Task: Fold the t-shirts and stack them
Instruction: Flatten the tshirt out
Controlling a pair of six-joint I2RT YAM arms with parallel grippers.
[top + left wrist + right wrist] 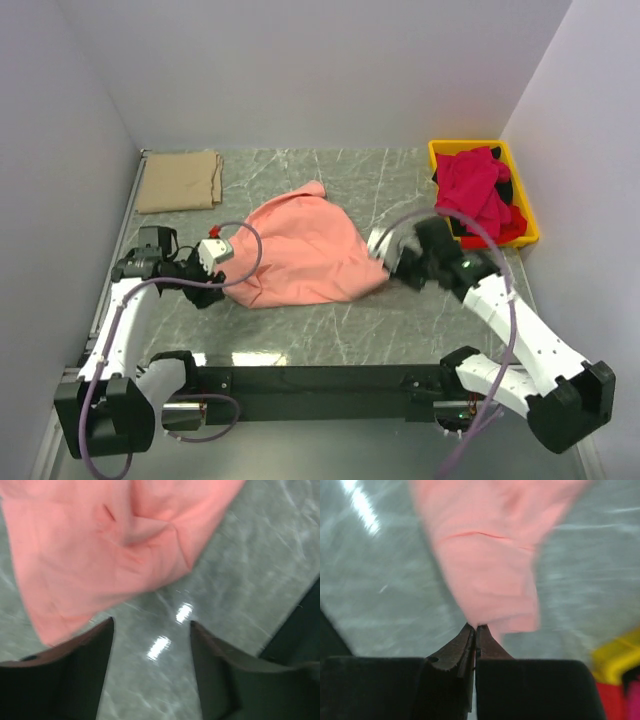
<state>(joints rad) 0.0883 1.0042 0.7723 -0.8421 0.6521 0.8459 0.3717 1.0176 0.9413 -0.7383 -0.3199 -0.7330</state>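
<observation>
At the middle of the counter, the salmon-pink t-shirt is found lying loosely bunched, not yet spread flat. It is flanked by both arms, one at each side, which would suit a two-handed stretch before any fold is made.

The right end effector is seen clenched, with its jaws pressed together. In the right wrist view a tongue of pink cloth runs straight out from the tips, so a corner or hem at the shirt's right edge is judged to be pinched there. Which part of the garment it is cannot be told from the blurred picture.

The left end effector is released: its fingers are spread apart with only bare counter between them, and the shirt's near edge lies just beside the left finger. It is probably set there so that the opposite edge can be taken.

A tan-beige t-shirt is laid folded flat at the far left corner, well apart from the work, presumably as the base of the stack. The crimson-red t-shirts are heaped in the yellow bin at the far right, waiting their turn.

The task is judged to be at an early stage, with one garment folded and one in hand.
</observation>
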